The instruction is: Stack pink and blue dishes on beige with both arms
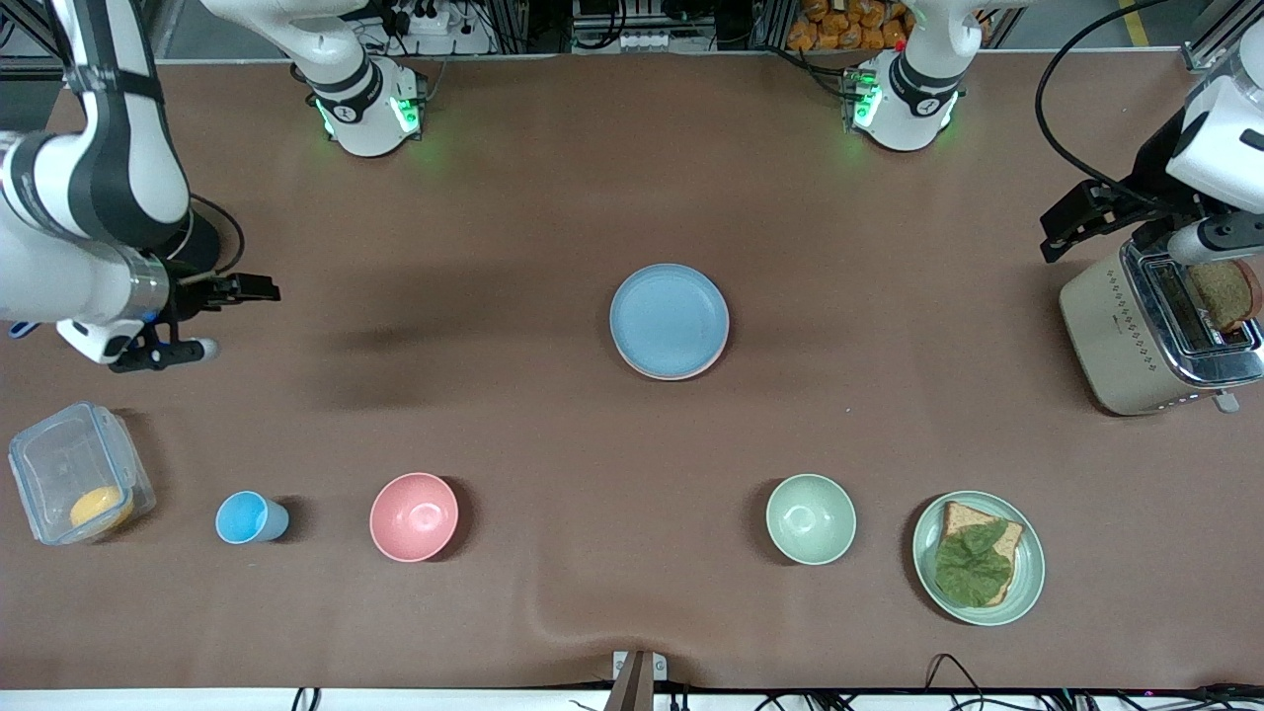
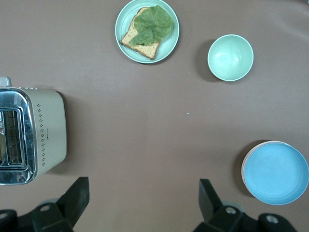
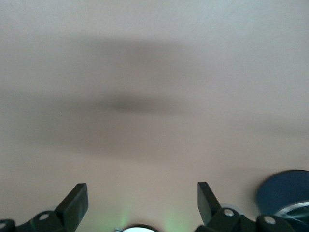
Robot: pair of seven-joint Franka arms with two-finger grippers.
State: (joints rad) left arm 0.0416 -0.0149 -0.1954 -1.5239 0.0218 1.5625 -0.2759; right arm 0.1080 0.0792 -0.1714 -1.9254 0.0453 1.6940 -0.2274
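Observation:
The light blue plate (image 1: 670,318) lies in the middle of the table, on top of a stack. A thin pink rim (image 1: 703,369) peeks out under its edge nearest the front camera. In the left wrist view the blue plate (image 2: 276,173) shows a pale beige rim (image 2: 243,170) beneath it. My left gripper (image 1: 1136,235) (image 2: 144,193) hangs open and empty beside the toaster at the left arm's end. Up over bare table at the right arm's end, my right gripper (image 1: 222,318) (image 3: 142,195) is open too, holding nothing.
A toaster (image 1: 1145,336) with a bread slice stands at the left arm's end. Along the edge nearest the front camera are a green plate (image 1: 1027,583) with bread and a leaf, a green bowl (image 1: 811,518), a pink bowl (image 1: 414,516), a blue cup (image 1: 247,517) and a clear container (image 1: 59,464).

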